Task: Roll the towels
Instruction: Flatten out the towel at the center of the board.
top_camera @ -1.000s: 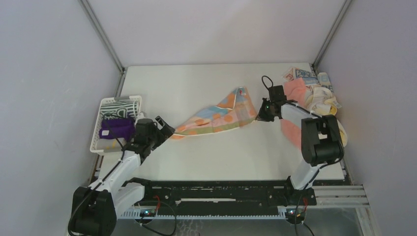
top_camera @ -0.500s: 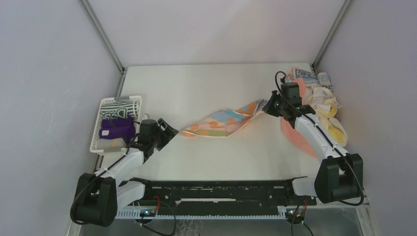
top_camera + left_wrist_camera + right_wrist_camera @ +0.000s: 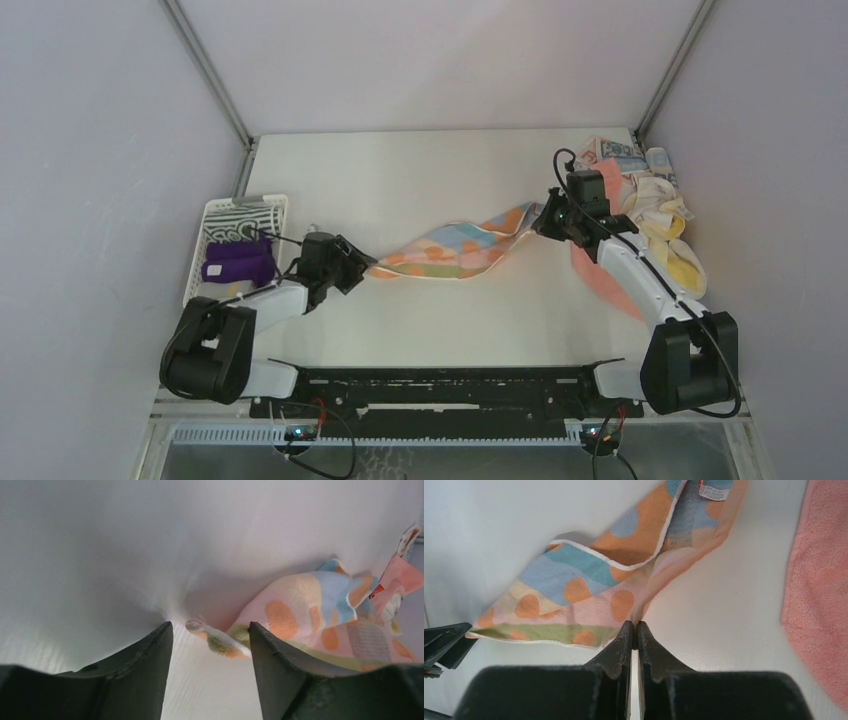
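- The light-blue and orange towel (image 3: 455,248) lies bunched to the right of the white basket (image 3: 215,215), between my two grippers.
- My right gripper (image 3: 634,627), on the side far from the basket, has its jaws pressed together on the towel's edge.
- My left gripper (image 3: 210,630), nearest the basket, has its jaws apart. The towel corner lies between them, not pinched.
- If I close too high, I think the corner slips out.
- If the right arm pulls meanwhile, the corner could be dragged away from the open jaws.
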Controlling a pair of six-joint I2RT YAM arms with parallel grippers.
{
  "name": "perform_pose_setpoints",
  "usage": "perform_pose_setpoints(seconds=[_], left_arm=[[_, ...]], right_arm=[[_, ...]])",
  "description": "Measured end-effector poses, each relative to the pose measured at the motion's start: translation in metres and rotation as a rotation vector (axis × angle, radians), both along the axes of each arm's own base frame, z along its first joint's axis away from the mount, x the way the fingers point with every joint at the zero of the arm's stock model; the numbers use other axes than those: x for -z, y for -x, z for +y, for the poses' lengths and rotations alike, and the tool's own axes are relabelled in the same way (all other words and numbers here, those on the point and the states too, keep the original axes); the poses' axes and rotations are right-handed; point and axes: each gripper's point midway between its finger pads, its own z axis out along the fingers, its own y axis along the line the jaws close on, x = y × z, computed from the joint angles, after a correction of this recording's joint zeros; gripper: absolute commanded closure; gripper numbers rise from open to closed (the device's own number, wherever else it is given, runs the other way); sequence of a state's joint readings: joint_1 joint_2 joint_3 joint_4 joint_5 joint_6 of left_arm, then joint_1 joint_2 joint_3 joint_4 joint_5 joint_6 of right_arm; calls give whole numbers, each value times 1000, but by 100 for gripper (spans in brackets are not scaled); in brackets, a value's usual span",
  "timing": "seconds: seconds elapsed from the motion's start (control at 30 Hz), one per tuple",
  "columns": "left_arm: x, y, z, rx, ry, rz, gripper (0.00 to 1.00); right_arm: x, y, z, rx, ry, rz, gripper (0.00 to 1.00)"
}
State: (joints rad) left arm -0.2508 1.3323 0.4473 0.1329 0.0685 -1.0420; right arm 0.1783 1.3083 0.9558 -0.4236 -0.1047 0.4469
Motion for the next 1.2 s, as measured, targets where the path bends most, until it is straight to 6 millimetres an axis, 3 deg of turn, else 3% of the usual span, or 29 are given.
perform_pose_setpoints(seconds=[0.13, 0.27, 0.47, 0.57, 0.7, 0.77, 0.87, 0.97, 1.0, 1.07, 1.13, 1.2], left_arm=[[4, -3, -12, 17, 22, 19, 63], [2, -5, -24, 39, 35, 23, 98], [-21, -28, -21, 42, -18, -22, 100], [-65, -67, -15, 48, -77, -108, 100], [-160, -125, -3, 27, -125, -298, 100], [-212, -144, 5, 11, -158, -406, 100], [-276, -151, 16, -5, -219, -560, 91], [-304, -130, 27, -20, -271, -643, 75], [-306, -122, 31, -30, -278, -662, 72], [-292, -98, 41, -57, -289, -661, 67], [-263, -79, 49, -86, -286, -637, 65], [-205, -56, 57, -109, -284, -540, 60]], right_arm=[[-4, 0, 0, -4, 1, -14, 100], [-11, -1, 0, -4, -4, -40, 100], [-21, -7, -8, 5, -6, -81, 100], [-39, -20, -16, 22, -22, -118, 100], [-88, -51, -30, 57, -50, -232, 100], [-119, -65, -34, 60, -67, -309, 100], [-165, -75, -35, 49, -89, -428, 100], [-192, -67, -31, 22, -108, -509, 100], [-194, -63, -29, 15, -112, -516, 100], [-189, -51, -26, -4, -125, -537, 100], [-165, -36, -22, -17, -135, -505, 100], [-126, -25, -16, -30, -150, -434, 100]])
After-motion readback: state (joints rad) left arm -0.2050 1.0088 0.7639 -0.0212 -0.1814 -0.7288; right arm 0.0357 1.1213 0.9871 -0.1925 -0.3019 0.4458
